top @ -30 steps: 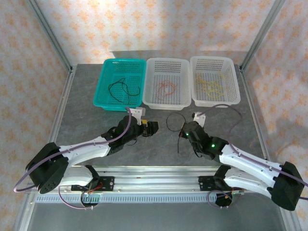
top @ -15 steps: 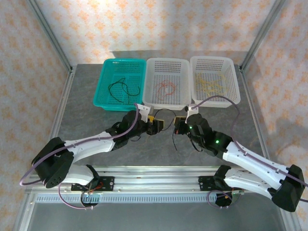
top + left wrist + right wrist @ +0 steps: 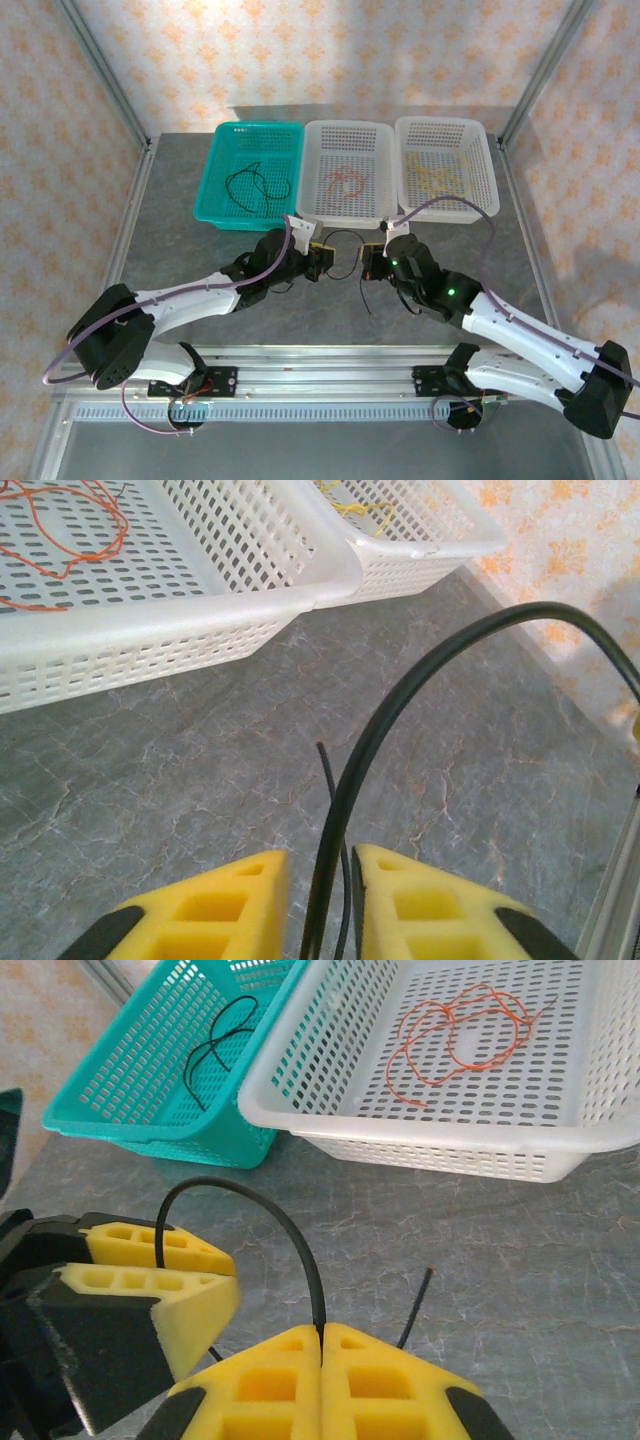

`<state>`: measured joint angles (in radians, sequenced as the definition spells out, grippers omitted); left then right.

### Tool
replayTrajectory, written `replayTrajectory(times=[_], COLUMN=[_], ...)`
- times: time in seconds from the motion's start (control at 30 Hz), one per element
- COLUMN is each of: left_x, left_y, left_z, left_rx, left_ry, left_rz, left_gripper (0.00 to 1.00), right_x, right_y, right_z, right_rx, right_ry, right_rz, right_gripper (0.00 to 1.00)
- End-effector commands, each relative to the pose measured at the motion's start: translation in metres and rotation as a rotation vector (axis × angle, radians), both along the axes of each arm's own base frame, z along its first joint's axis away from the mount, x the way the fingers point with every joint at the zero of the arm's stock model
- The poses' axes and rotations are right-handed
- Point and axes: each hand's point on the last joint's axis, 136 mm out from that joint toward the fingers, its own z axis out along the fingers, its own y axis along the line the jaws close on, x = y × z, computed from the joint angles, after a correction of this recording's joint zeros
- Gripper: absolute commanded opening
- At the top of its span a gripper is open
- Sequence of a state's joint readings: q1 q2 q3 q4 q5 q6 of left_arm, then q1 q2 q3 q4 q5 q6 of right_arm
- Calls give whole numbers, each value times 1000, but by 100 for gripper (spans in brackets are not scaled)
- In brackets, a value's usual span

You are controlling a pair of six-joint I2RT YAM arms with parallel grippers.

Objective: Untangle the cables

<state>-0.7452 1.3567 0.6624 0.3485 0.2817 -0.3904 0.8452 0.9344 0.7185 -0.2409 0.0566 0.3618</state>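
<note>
Between both claws, thin black cable, arched

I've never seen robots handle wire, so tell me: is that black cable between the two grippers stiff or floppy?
Probably springy rather than limp: the black cable holds a smooth arch above the right gripper. It looks thin, so likely light. Its loose end stands off the table, suggesting some stiffness.

A robot test cell in a lab, staged rather than lived in.

Patterned orange-and-cream backdrop sheets hang on an aluminium frame around a grey marble-look table; two arms are bolted to a metal rail at the near edge, and three plastic baskets line the back.
</note>
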Motion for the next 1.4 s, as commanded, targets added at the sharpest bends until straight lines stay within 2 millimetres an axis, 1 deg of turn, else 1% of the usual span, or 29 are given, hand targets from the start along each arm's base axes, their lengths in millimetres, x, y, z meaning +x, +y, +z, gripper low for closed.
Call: replayTrajectory(times=[0.0, 0.07, 0.2, 0.27, 0.33, 0.37, 0.4, 0.43, 0.5, 0.57, 0.6, 0.67, 0.73, 0.8, 0.87, 0.97, 1.1, 1.2, 1.23, 1.37], left_x=[0, -1, -2, -4, -7, -9, -9, -10, -8, -3, 0, 4, 10, 17, 25, 37, 56, 74, 80, 103], left_y=[-1, 0, 3, 3, 3, 4, 6, 8, 13, 22, 26, 36, 46, 58, 69, 87, 110, 130, 138, 173], left_z=[16, 18, 24, 35, 50, 58, 67, 74, 86, 96, 102, 113, 119, 126, 132, 144, 156, 160, 161, 167], left_rx=[-25, -27, -34, -40, -55, -64, -76, -82, -79, -56, -47, -43, -38, -34, -37, -39, -10, 32, 44, 75], left_ry=[-30, -35, -43, -59, -86, -97, -112, -121, -134, -141, -147, -158, -156, -164, -171, -189, -215, -211, -208, -193], left_rz=[-13, -8, 0, 2, 3, 7, 10, 16, 47, 97, 121, 163, 206, 247, 287, 344, 418, 482, 509, 612], left_gripper=[16, 10, 3, 0, 0, 0, 0, 0, 0, 0, 0, 0, 0, 0, 0, 0, 0, 0, 0, 0], right_x=[6, 6, 6, 6, 5, 5, 5, 5, 6, 7, 8, 11, 15, 20, 25, 36, 52, 62, 66, 78], right_y=[-7, -7, -6, -6, -5, -4, -4, -2, 1, 3, 4, 5, 4, 4, 6, 14, 37, 56, 64, 89], right_z=[8, 8, 10, 14, 22, 25, 31, 35, 43, 48, 51, 58, 67, 79, 90, 101, 110, 116, 112, 112], right_rx=[-20, -19, -16, -10, 3, 13, 26, 39, 61, 69, 74, 89, 108, 144, 180, 206, 212, 212, 204, 209], right_ry=[-22, -24, -26, -30, -38, -46, -57, -67, -84, -91, -97, -118, -150, -192, -230, -271, -295, -286, -275, -274], right_rz=[-42, -43, -42, -38, -31, -27, -26, -20, -11, -8, -7, -16, -37, -56, -75, -84, -57, -26, -12, 29], right_gripper=[0, 0, 0, 0, 4, 8, 15, 25, 48, 65, 71, 80, 87, 90, 92, 94, 95, 95, 94, 94])
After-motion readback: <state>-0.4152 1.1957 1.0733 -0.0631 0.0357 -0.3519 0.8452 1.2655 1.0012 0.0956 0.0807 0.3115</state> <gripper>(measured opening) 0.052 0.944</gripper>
